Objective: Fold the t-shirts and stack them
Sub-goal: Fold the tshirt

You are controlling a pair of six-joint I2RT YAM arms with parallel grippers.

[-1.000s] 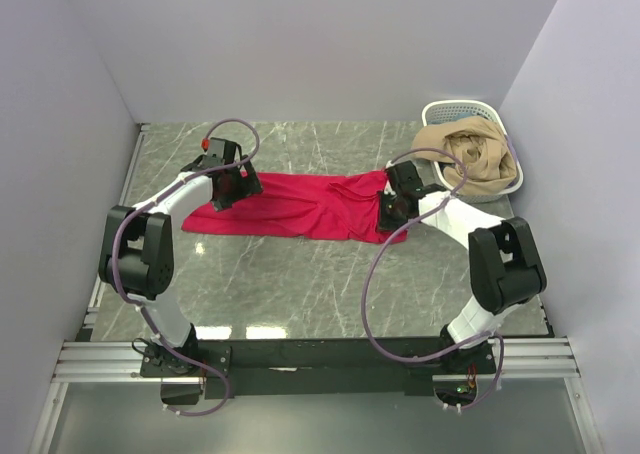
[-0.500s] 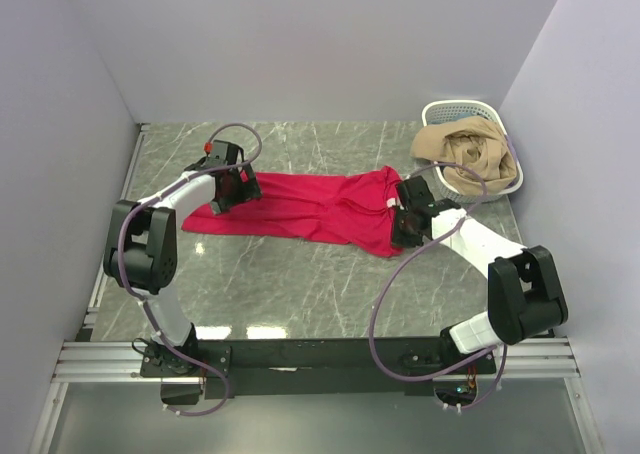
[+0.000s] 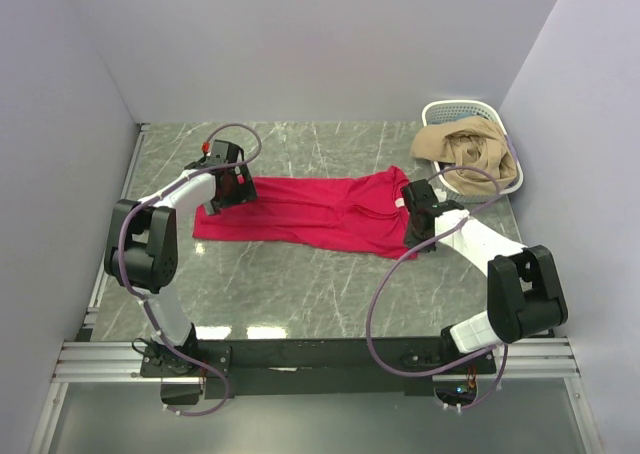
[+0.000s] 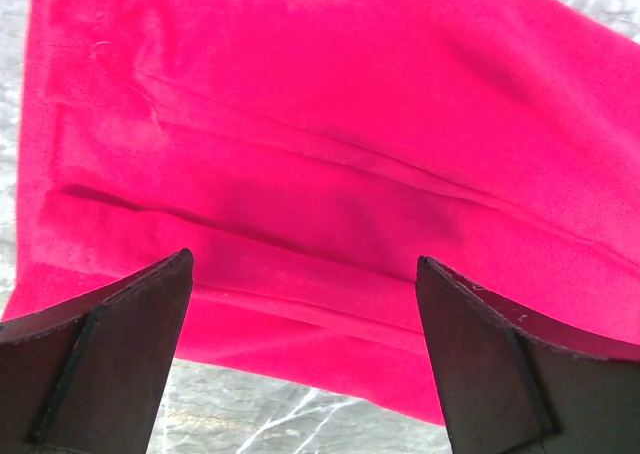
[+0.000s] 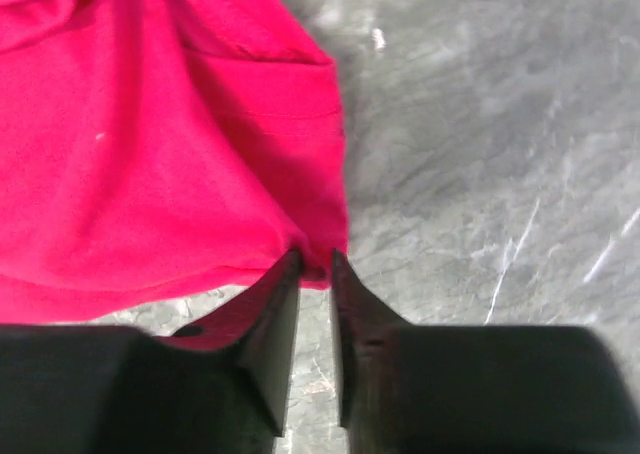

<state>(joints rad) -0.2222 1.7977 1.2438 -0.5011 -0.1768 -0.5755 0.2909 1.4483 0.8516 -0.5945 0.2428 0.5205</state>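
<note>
While left fingers (image 4: pixel 100 374) gape wide over red t-shirt (image 3: pixel 300 209) edge, right fingers (image 5: pixel 268 349) barely parted at hem corner, marble (image 5: pixel 480 174) beside.

soft matt crimson cloth t-shirt (image 3: pixel 310 212) on a glossy grey marbled table (image 3: pixel 300 284), beside a white plastic lattice basket (image 3: pixel 450 107).

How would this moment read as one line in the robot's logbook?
red t-shirt: spread out on table | left gripper: open, above shirt's edge | right gripper: nearly closed at shirt's corner, grip unclear
</note>
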